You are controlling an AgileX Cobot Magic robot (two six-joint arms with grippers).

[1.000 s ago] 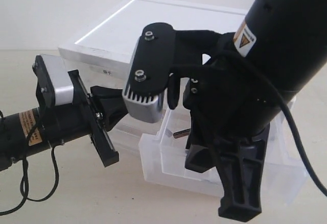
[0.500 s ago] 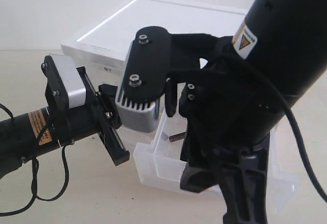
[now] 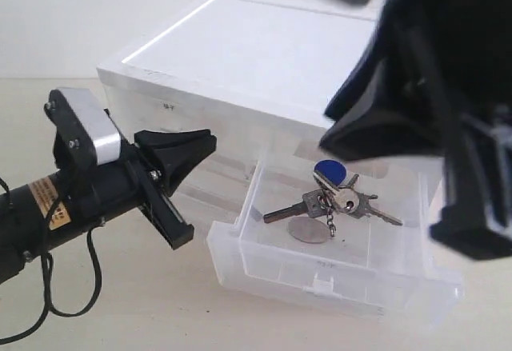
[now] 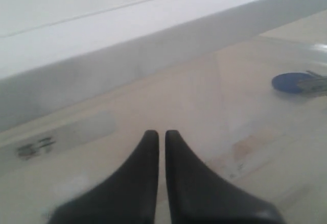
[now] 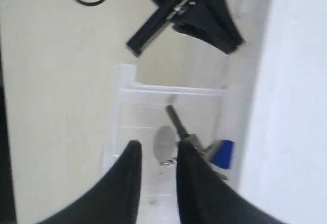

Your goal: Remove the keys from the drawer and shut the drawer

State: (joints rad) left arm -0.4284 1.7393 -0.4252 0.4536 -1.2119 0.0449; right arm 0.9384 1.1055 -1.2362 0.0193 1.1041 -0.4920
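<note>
The right arm has risen out of the way since a second ago, when it hung low in front of the drawer [image 3: 320, 275] and hid the contents. The drawer now stands pulled well out from the cabinet [image 3: 264, 47], and the keys [image 3: 332, 199] lie in plain sight on its floor, near the middle. Judging from this, the opening step is finished and the grab comes next. The right end effector [image 5: 157, 145] hovers above the drawer with its fingers a narrow gap apart and nothing between them. The left end effector [image 3: 210, 139], at 9 o'clock from the drawer, has drawn back a little from the cabinet front, its fingers pressed together and empty. By count: one open drawer, one cabinet on the bench [image 3: 120, 303], two arms, and one bunch of keys. The bunch carries one blue tag [image 3: 330, 173] at its 12 o'clock, one metal disc [image 3: 310, 230] at its 7 o'clock, and at least three keys, the exact number being hard to tell.
</note>
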